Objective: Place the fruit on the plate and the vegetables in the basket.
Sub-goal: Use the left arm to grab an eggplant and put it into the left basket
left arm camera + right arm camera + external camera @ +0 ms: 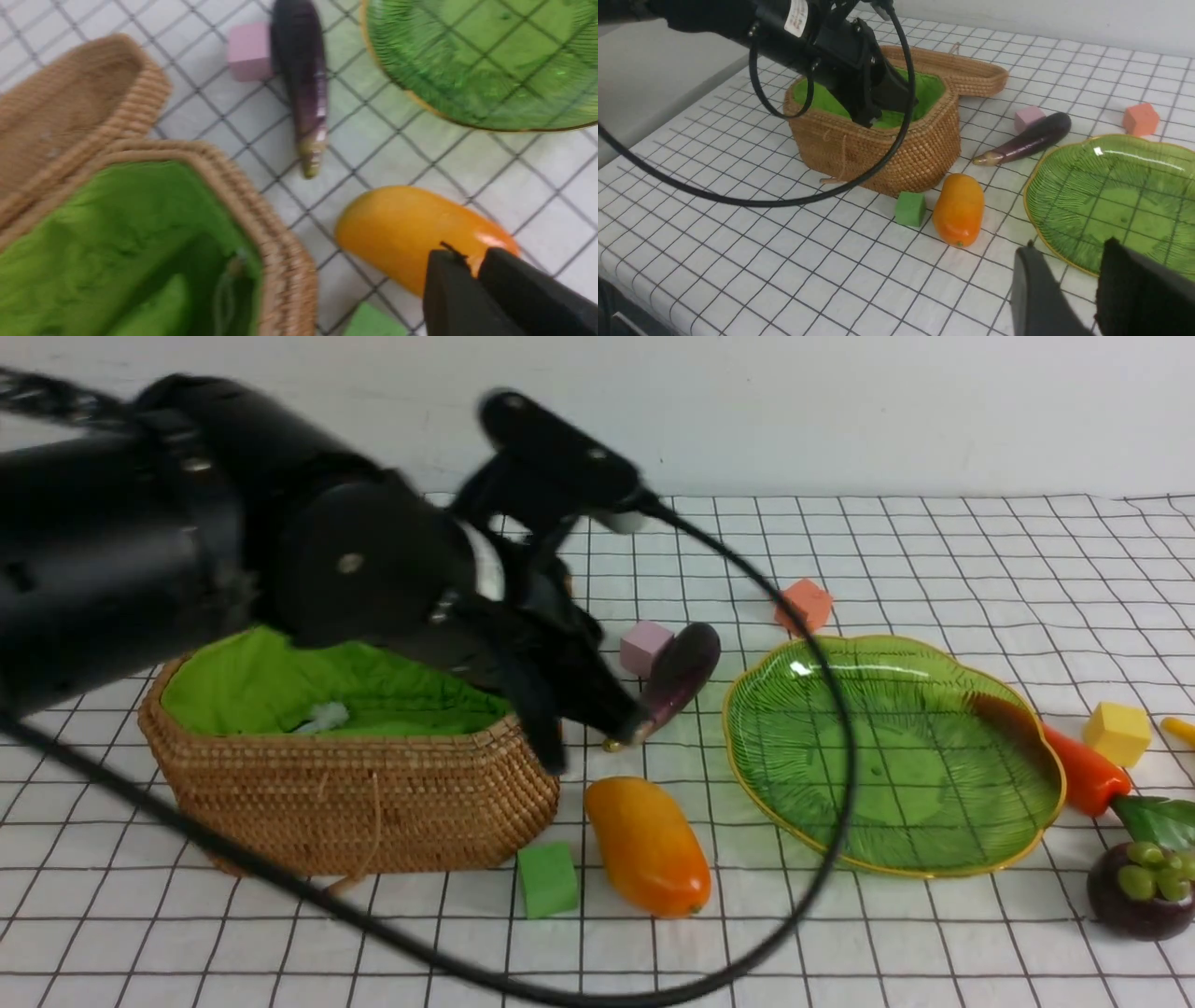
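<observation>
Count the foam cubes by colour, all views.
pink cube: 1
orange cube: 1
yellow cube: 1
green cube: 1
Total: 4

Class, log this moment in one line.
left gripper: empty, above basket | eggplant, mango: on table | plate: empty
</observation>
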`<move>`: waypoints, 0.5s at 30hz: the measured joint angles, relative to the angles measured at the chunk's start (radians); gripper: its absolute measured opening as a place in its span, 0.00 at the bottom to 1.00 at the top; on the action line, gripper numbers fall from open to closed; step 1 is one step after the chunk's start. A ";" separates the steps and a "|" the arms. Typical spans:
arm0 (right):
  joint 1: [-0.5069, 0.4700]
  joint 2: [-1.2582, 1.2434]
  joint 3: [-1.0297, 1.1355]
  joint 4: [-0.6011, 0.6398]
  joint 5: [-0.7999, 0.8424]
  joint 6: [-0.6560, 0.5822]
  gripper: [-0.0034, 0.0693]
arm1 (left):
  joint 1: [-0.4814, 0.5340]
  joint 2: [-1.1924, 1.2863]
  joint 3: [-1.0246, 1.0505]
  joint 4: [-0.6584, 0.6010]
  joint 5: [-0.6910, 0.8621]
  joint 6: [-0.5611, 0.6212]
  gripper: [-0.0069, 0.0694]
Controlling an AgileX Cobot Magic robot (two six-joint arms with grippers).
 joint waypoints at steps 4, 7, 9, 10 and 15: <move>0.000 0.000 0.000 -0.035 0.003 0.031 0.36 | -0.012 0.224 -0.307 -0.012 0.232 -0.064 0.07; 0.000 0.000 0.000 -0.039 0.025 0.032 0.36 | -0.004 0.405 -0.534 -0.015 0.420 -0.048 0.09; 0.000 0.000 0.000 -0.042 0.032 0.033 0.36 | -0.004 0.493 -0.643 -0.019 0.483 -0.045 0.12; 0.000 0.000 0.000 -0.043 0.036 0.036 0.37 | -0.003 0.551 -0.716 -0.021 0.512 -0.042 0.16; 0.000 0.000 0.000 -0.047 0.056 0.036 0.37 | 0.018 0.686 -0.884 -0.029 0.505 -0.037 0.39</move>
